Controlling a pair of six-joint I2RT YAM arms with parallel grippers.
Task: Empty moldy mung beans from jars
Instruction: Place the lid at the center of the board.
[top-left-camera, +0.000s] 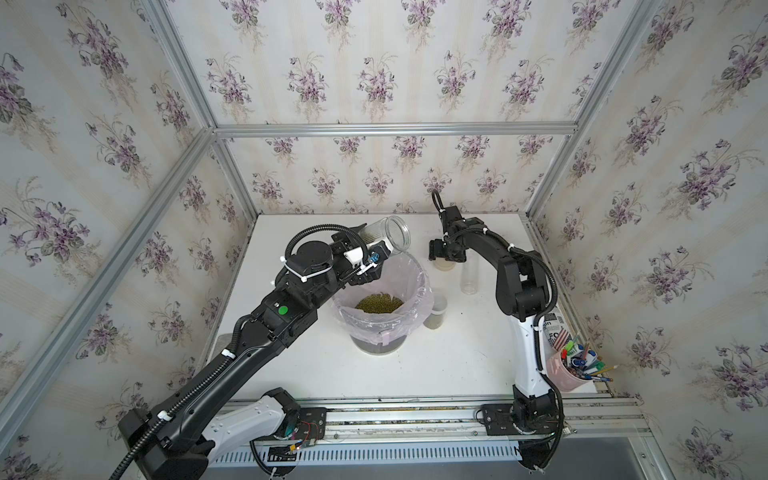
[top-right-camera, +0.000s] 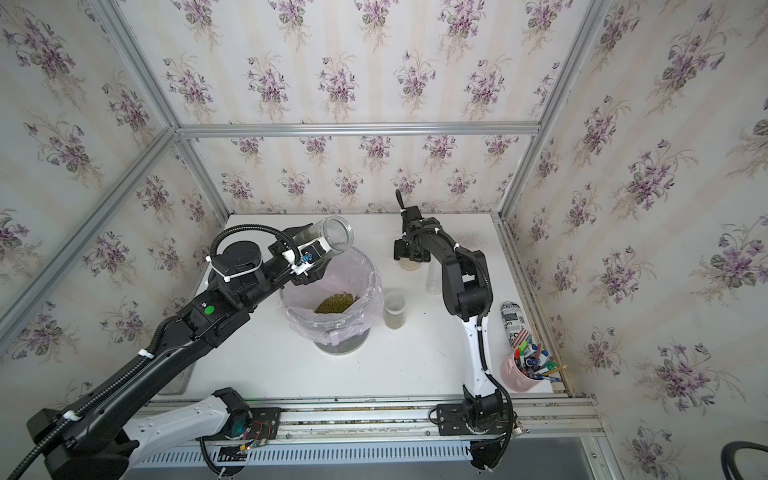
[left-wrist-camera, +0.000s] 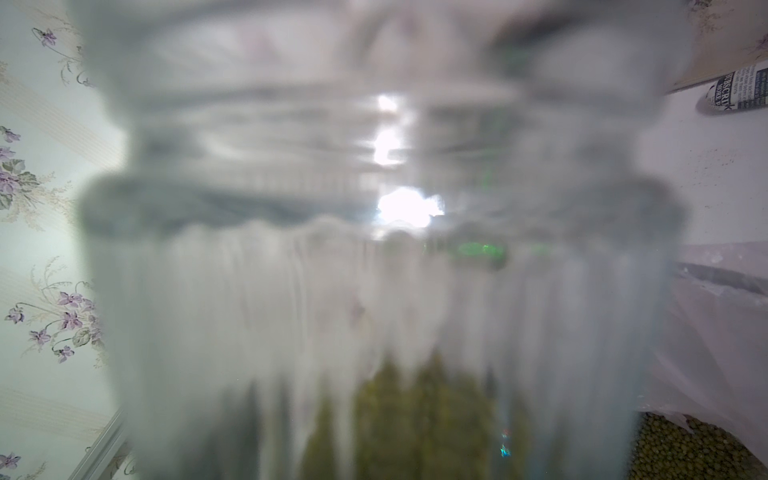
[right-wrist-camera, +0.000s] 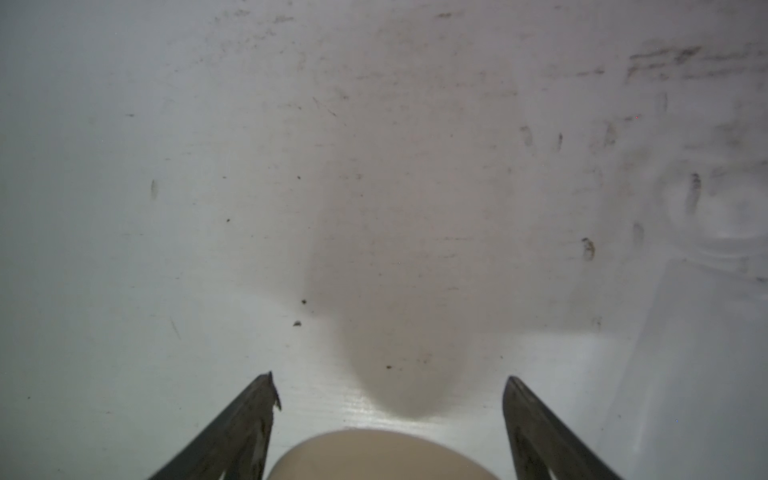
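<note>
While the left pincer (top-left-camera: 368, 249) is clamped on the wide jar (top-left-camera: 390, 235), that jar hangs off the table (top-left-camera: 457, 353). It is tipped nearly onto its side, with the open mouth pointing away from the pincer's wrist. Same grip in both top views (top-right-camera: 309, 249).

The left wrist view is filled by the blurred, filmy jar wall (left-wrist-camera: 374, 249), so the fingers cannot be made out there.

- Bin (top-left-camera: 420, 272), lined with a pink bag: directly below the left pincer, jar mouth over its far rim.
- Mung beans (top-left-camera: 379, 302): one olive heap at the bag's bottom, beneath the left pincer. They show again at the edge of the left wrist view (left-wrist-camera: 685, 449).
- Small jar (top-left-camera: 436, 311): upright, lidless, just beside the bin on the side away from the left pincer, with a low greenish layer inside.

Right pincer (right-wrist-camera: 390, 390): fingers apart and pointing down at the table. A tan lid (right-wrist-camera: 382, 457) lies between them with a gap on each side. Whether it rests flat is hard to tell.

Tall narrow jar (top-left-camera: 469, 276): lying on its side, clear, near the right pincer on its arm side.
</note>
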